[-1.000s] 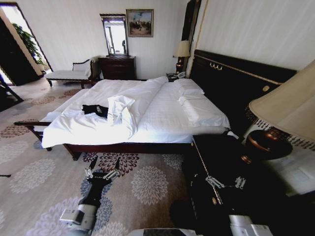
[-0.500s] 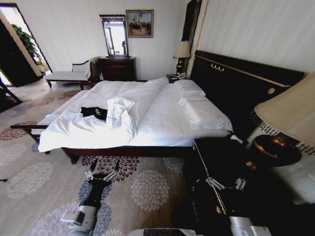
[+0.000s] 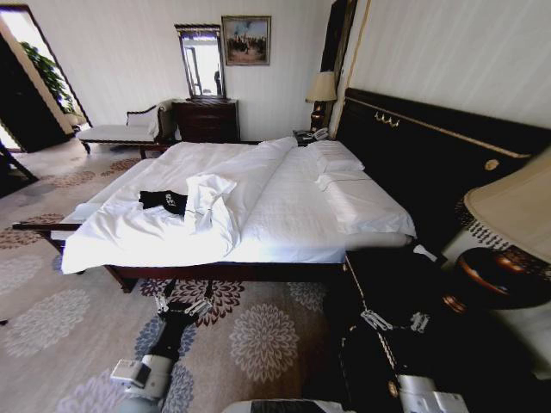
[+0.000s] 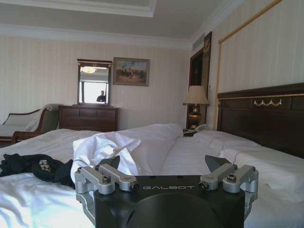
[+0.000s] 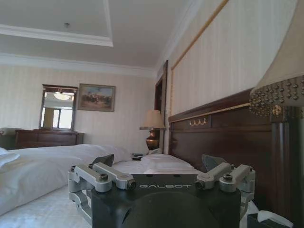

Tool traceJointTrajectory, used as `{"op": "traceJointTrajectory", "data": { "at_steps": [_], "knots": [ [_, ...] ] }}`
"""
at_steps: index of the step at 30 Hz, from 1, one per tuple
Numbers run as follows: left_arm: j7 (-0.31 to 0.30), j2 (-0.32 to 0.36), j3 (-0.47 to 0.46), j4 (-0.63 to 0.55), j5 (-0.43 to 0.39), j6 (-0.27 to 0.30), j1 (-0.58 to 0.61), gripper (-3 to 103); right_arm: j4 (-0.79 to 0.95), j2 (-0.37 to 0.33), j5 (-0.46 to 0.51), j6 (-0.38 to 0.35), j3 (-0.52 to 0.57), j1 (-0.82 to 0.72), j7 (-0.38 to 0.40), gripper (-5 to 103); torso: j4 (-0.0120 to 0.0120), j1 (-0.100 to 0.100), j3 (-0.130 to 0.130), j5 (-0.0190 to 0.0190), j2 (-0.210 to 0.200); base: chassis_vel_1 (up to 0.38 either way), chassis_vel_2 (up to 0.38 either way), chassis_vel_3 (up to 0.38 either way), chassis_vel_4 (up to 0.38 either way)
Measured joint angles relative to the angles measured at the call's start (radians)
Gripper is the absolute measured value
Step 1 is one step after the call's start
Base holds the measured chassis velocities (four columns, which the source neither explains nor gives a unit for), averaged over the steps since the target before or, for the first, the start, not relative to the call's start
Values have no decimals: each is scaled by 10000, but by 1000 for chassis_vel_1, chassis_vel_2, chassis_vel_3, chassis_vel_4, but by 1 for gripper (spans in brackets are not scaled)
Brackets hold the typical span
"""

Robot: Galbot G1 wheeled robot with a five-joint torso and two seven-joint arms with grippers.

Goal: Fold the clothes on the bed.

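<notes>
The clothes, a crumpled black T-shirt [image 3: 164,200] with white lettering and a crumpled white garment, lie on the bed [image 3: 284,206] near its foot corner. In the left wrist view the T-shirt [image 4: 33,167] lies on the sheet ahead, off to one side of the gripper. My left gripper [image 3: 181,301] hangs open over the carpet, short of the bed's near side. My right gripper [image 3: 394,322] is open above the dark nightstand. Both are empty: the left gripper [image 4: 166,164] faces the bed and the right gripper [image 5: 159,161] faces the pillows and headboard.
A dark nightstand [image 3: 387,284] with a large shaded lamp [image 3: 512,215] stands close on the right. A pale bench [image 3: 116,131] and a dresser with mirror [image 3: 207,119] line the far wall. Patterned carpet [image 3: 258,331] lies between me and the bed.
The whole head view has shifted: the near lamp slid toward the right edge and the bed's near side sits lower in the picture, so the camera moved. Both arms keep their pose.
</notes>
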Motion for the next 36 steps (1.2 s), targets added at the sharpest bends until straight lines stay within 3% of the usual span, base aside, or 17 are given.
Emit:
{"op": "traceJointTrajectory", "data": {
  "at_steps": [3,7,10,15,24,28,36],
  "knots": [
    [-33,322,-29,-1,-273,59,-193,100,137,211,-36,-78,125,58,27,100,-1,0,0,-1,0,-67,55,60,-59],
    [401,346,-220,-158,-858,290,-101,100,456,368,-415,-426,-87,2,288,100,-2,0,0,-1,0,-69,75,74,-80],
    [1026,19,-432,-348,-1204,205,220,100,664,255,-726,-838,-196,174,570,100,0,0,-1,0,0,-71,94,79,-93],
    [1520,-466,-749,-530,-1500,-106,583,100,897,-207,-676,-1105,-212,311,580,100,2,-1,-1,3,1,-96,100,109,-96],
    [1690,-940,-1375,136,-1655,327,-154,100,634,-759,-466,-1360,-270,665,584,100,-1,0,0,2,0,-129,101,124,-118],
    [1730,-1414,-1293,190,-1385,546,-33,100,724,-1052,-247,-1837,-176,520,653,100,0,0,0,-1,0,-107,125,102,-130],
    [1770,-1949,-1210,158,-1263,651,-12,100,678,-1382,42,-2097,-135,670,695,100,-1,-1,0,3,0,-79,80,80,-75]
  ]
}}
